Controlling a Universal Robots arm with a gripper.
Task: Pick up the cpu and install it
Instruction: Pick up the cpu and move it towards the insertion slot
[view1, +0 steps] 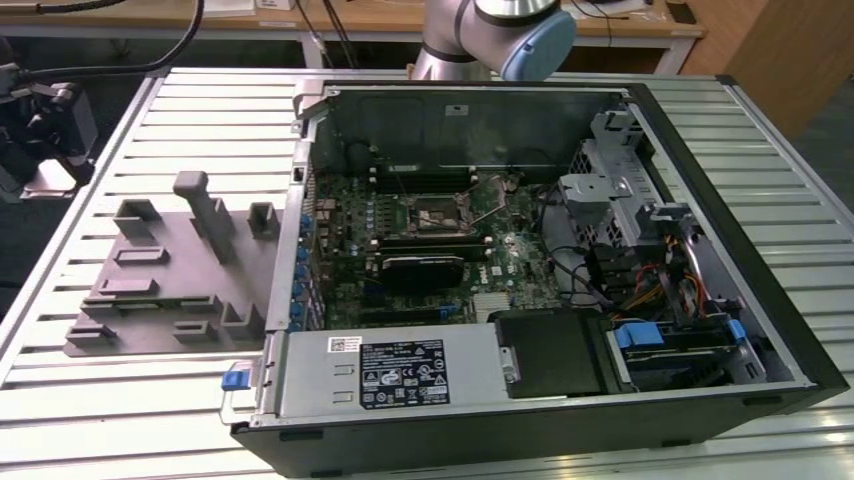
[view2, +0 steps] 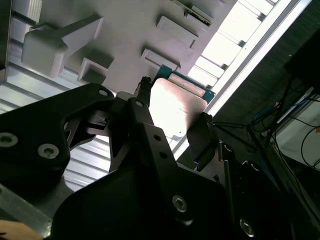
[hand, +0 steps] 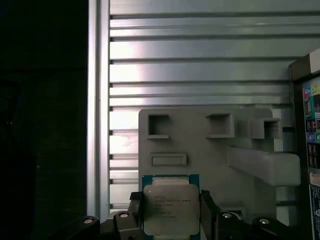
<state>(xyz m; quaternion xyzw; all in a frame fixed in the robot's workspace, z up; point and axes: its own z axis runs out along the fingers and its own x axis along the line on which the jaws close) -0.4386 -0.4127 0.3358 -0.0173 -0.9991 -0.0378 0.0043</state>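
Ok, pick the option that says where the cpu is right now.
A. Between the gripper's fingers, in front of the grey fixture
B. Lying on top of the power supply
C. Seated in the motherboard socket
A: in the first wrist view the cpu sits gripped on two opposite sides by the gripper, with the grey fixture behind it.

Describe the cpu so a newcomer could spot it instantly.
Find the grey plate on the slatted table. In front of it, the cpu sits between the black fingers of the gripper. It alone is a silver square with a green rim; the plate's blocks are grey.
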